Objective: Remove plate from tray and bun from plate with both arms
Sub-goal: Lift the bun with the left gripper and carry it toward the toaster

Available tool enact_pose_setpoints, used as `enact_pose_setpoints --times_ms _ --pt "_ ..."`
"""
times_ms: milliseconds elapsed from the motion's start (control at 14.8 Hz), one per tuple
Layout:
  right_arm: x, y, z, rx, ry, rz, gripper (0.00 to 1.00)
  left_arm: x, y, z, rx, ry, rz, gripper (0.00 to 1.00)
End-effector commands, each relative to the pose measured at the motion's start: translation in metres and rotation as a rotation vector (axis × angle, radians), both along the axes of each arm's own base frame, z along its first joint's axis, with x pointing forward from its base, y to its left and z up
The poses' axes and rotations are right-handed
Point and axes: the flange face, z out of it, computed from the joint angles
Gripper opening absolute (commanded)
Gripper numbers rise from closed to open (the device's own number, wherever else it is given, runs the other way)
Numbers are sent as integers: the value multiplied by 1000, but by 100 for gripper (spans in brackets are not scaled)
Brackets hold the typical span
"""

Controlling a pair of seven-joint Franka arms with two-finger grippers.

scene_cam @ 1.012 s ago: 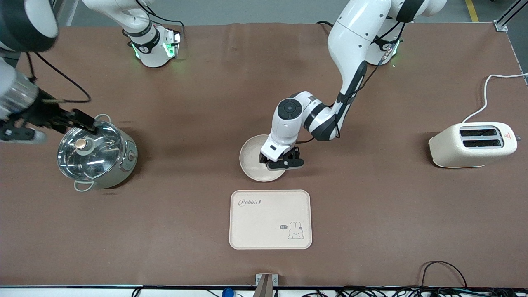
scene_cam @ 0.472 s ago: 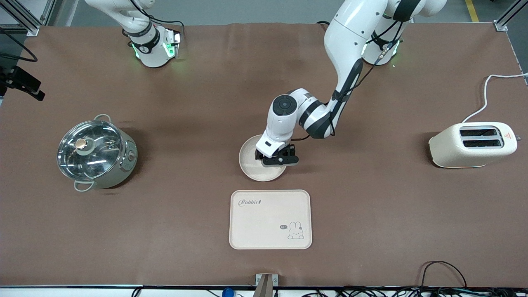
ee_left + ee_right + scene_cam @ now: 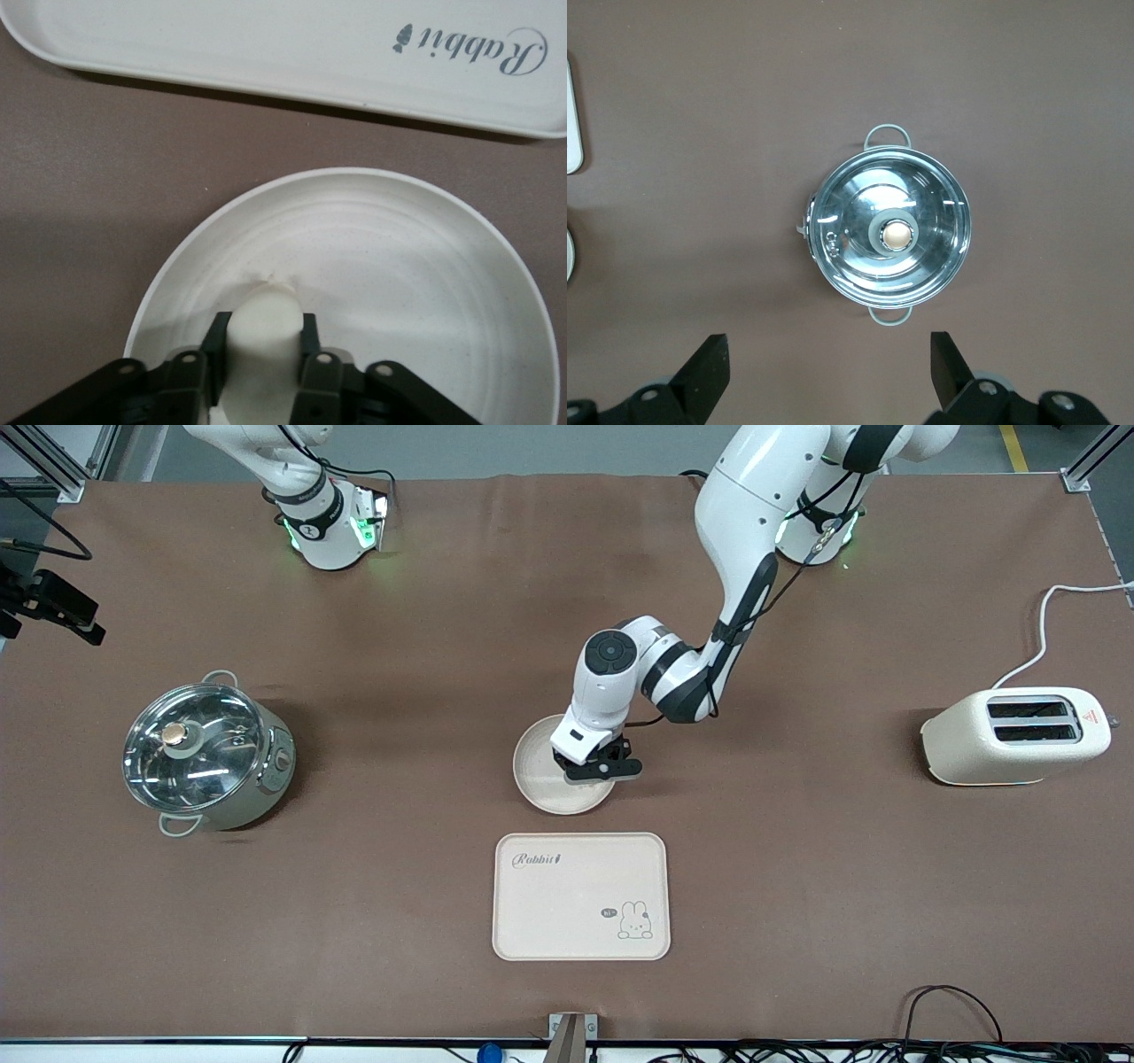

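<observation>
Left claw (image 3: 592, 772) down inside plate (image 3: 542, 766), closing on bun (image 3: 264, 329), bun's tip resting on plate floor

Plate on worktop (image 3: 797, 886), just beside tray (image 3: 580, 895) with rabbit drawing, farther from front camera than tray, not touching it

Right claw (image 3: 830, 367) hanging high over worktop above lidded steel pot (image 3: 891, 236), fingers spread wide, holding nothing; right arm waiting

Pot toward right arm's end from plate; toaster (image 3: 1016, 735) toward left arm's end, well apart

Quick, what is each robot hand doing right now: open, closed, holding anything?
Left gripper: closing on the bun.
Right gripper: open, holding nothing, high over the pot.
</observation>
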Motion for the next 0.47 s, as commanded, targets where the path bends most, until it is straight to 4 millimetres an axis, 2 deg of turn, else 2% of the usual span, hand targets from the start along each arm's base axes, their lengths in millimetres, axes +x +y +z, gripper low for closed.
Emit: enact_pose_setpoints --times_ms 0,135,270,337,405 --pt "0 5 1 -12 -10 21 100 6 5 22 29 6 26 3" --pt "0 5 1 -11 -5 23 100 8 16 55 100 44 -8 0" --pt "0 5 1 -11 -7 21 100 37 66 105 156 81 -77 0" --pt "1 6 2 -12 -13 23 100 50 97 123 181 112 -107 0" --pt "1 7 2 -10 -13 24 100 56 122 131 199 136 -144 0"
